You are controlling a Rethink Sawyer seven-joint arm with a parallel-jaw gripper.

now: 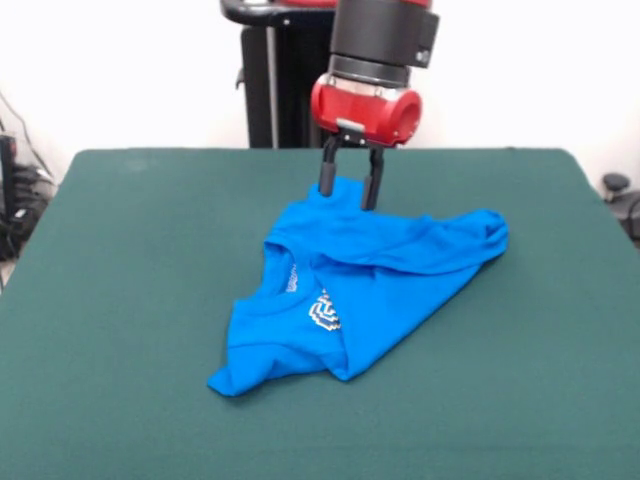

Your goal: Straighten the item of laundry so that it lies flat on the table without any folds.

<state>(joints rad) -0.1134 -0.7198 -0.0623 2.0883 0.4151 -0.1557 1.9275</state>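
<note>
A: Blue T-shirt (365, 285) is seen crumpled mid-counter (120, 260), folded over, print half hidden.
B: End effector (350, 188)?
A: Parted fingers hover well above the shirt; nothing clamped yet. Grasp step is judged underway. Next: descent and closure, then an outward pull to unfold.

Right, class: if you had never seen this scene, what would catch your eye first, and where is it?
First, the bright blue T-shirt, crumpled and folded over itself near the middle of the dark green table, with only a scrap of its white print showing. Next, the red and black arm coming down from above, its gripper well above the shirt, fingers parted.
</note>
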